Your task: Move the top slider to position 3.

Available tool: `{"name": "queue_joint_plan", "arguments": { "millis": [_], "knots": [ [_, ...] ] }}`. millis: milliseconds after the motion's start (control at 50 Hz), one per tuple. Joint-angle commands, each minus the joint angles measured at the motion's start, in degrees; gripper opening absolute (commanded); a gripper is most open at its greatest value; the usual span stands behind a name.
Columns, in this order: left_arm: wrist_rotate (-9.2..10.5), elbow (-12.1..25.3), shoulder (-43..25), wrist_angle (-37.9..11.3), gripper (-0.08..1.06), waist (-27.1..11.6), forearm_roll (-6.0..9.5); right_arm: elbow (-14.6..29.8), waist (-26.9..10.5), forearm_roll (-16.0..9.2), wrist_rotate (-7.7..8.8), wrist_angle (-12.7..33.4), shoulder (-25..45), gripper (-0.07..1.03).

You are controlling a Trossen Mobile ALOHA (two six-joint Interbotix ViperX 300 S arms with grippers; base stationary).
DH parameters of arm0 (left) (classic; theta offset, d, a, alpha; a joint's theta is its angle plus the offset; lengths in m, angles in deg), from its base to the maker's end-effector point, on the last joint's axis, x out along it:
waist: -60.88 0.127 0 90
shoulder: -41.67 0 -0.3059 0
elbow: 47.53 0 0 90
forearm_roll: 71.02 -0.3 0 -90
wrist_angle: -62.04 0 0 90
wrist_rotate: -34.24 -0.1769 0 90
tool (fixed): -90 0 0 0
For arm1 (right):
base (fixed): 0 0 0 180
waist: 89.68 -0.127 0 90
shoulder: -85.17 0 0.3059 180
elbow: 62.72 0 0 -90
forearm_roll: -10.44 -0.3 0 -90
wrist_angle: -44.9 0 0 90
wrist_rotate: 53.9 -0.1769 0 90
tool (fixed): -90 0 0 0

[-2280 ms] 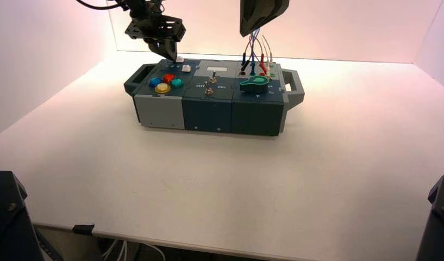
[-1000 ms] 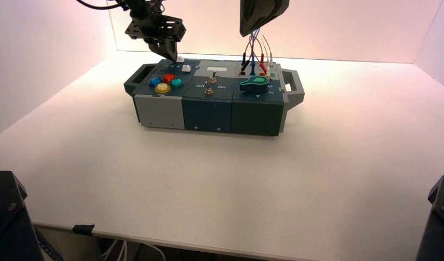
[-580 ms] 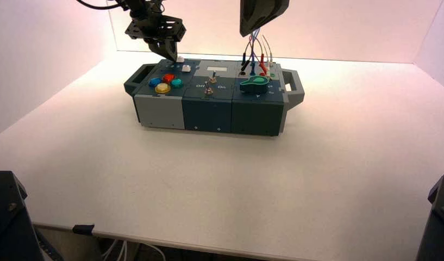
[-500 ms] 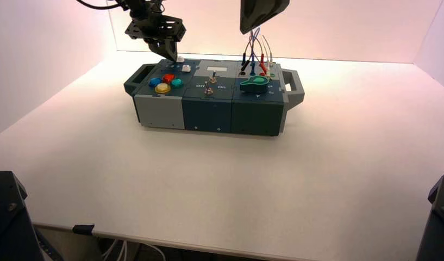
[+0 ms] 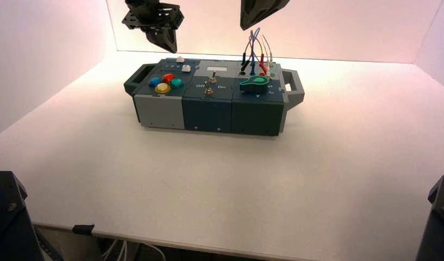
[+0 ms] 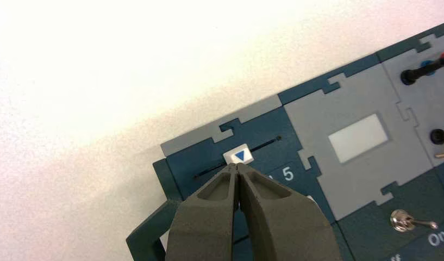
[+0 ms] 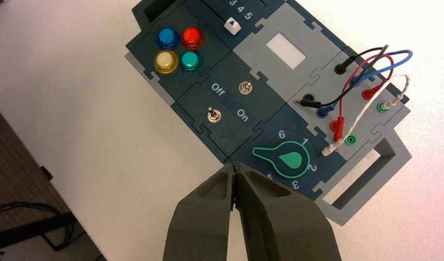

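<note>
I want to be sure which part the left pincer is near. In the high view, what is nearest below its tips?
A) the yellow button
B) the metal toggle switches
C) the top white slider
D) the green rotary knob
C: the left pincer hangs just above the top white slider at the box's far left.

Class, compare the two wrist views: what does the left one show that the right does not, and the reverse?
Left only: the top slider, midway along its slot, and the left pincer.
Right only: the green knob, four round buttons and the right pincer.
Both: the blank white panel and black plugs.
</note>
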Motion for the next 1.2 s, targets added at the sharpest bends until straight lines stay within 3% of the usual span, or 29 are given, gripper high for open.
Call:
{"name": "queue_joint_plan", "arguments": {
  "millis": [20,780,1200],
  "knots": [
    [0.26,0.5,3.3,0.0,-0.03,0.3,0.09,1.2,-0.1,-0.2,-0.18,-0.2,-1.6,-0.02],
    [0.26,5.3,-2.3,-0.6,-0.03,0.4,0.0,1.4,-0.1,-0.2,-0.18,-0.2,-1.8,-0.02],
    [0.0,4.7,-2.7,-0.6,-0.03,0.7,-1.05,1.5,-0.1,-0.2,-0.18,-0.2,-1.8,-0.02]
  ]
}}
